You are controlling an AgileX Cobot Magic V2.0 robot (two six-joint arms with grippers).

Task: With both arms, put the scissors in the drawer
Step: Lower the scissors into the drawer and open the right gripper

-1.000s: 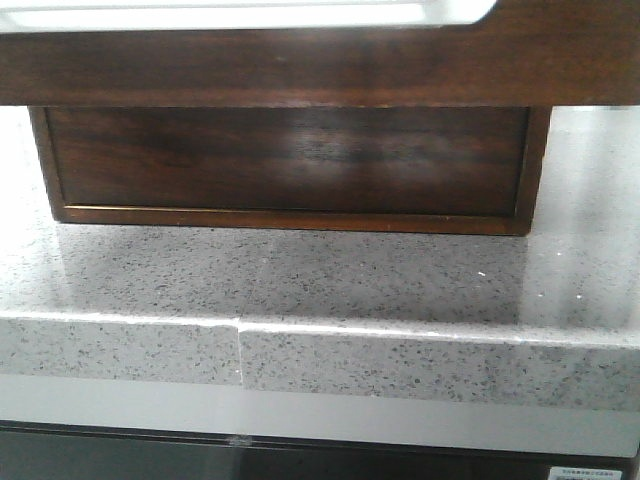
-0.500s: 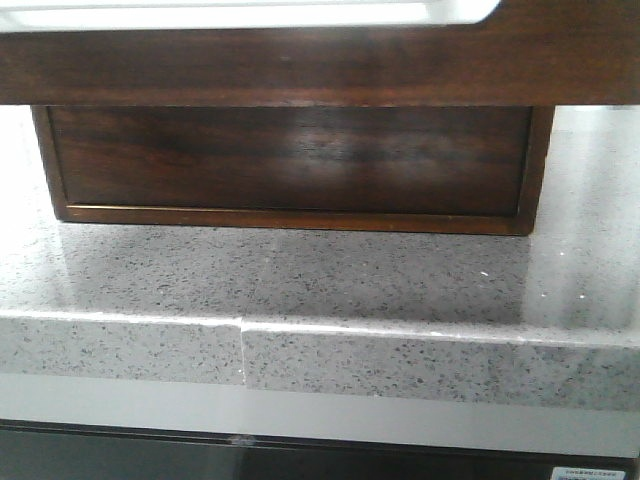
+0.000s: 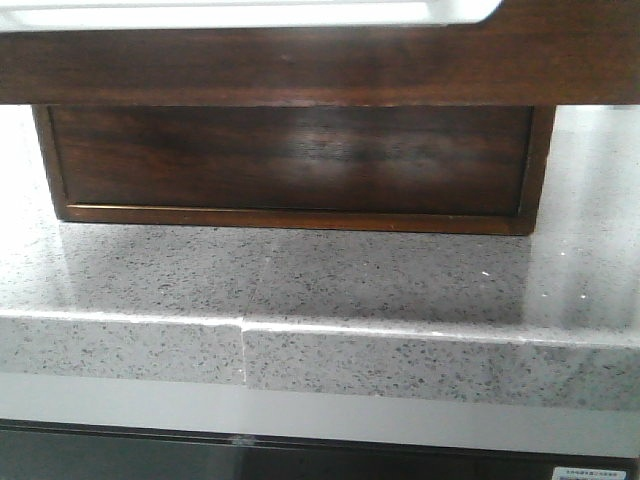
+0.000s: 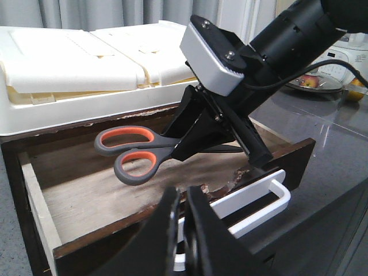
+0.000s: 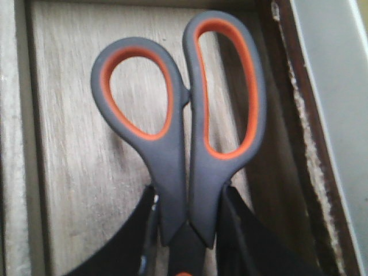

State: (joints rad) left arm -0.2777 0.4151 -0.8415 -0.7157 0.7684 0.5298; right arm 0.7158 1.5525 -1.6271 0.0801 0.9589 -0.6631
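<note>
The scissors (image 4: 129,152), grey with orange-lined loops, hang over the open drawer (image 4: 98,201) with the loops pointing away from the right arm. My right gripper (image 4: 192,144) is shut on them near the pivot. In the right wrist view the scissors (image 5: 184,126) sit between my right gripper (image 5: 187,230) fingers above the pale drawer floor (image 5: 75,172). My left gripper (image 4: 185,213) is shut on the left end of the white handle (image 4: 259,198) on the drawer front. In the front view the drawer front (image 3: 320,65) and the white handle (image 3: 230,14) fill the top; no gripper shows.
The dark wooden unit (image 3: 290,160) stands on a grey speckled counter (image 3: 300,280) with a front edge below. A white foam box (image 4: 75,69) lies on top of the unit. A plate of fruit (image 4: 313,80) sits at the far right of the counter.
Almost nothing differs in the front view; the wooden unit and the white handle edge have shifted a few pixels to the right.
</note>
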